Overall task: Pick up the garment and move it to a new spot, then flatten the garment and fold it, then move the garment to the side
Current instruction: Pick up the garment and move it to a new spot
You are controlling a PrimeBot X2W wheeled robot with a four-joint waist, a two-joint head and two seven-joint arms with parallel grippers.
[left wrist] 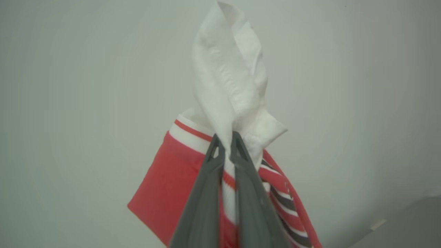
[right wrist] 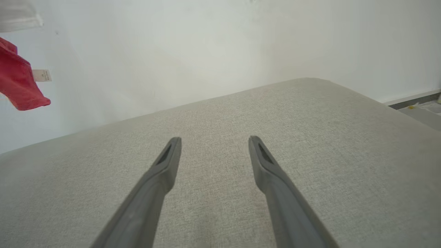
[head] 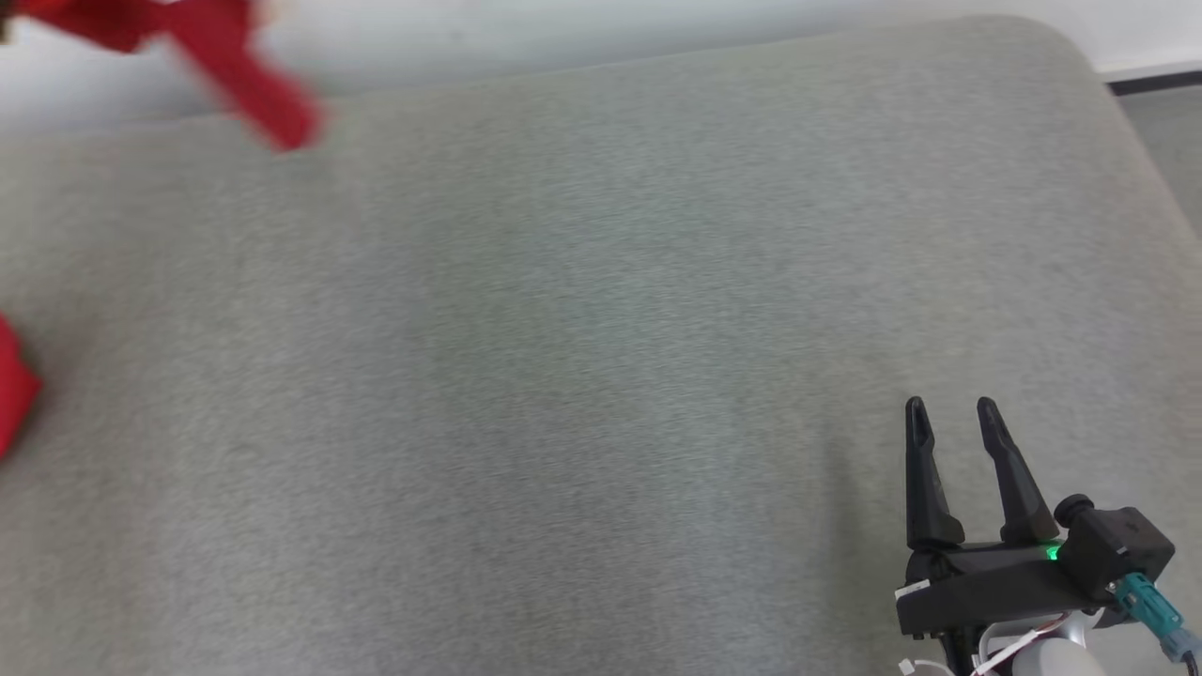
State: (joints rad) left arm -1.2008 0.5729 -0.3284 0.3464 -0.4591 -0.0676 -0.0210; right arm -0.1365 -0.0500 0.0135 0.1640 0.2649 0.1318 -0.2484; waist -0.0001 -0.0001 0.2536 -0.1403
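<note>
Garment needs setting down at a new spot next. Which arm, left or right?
Left. The left gripper is shut on the garment and holds it up off the surface. The right gripper is open and empty over the surface, well apart from the garment.

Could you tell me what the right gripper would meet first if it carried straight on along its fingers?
The right gripper would probably meet the grey cushion near its far edge, otherwise the white wall behind; depth is unclear.
</note>
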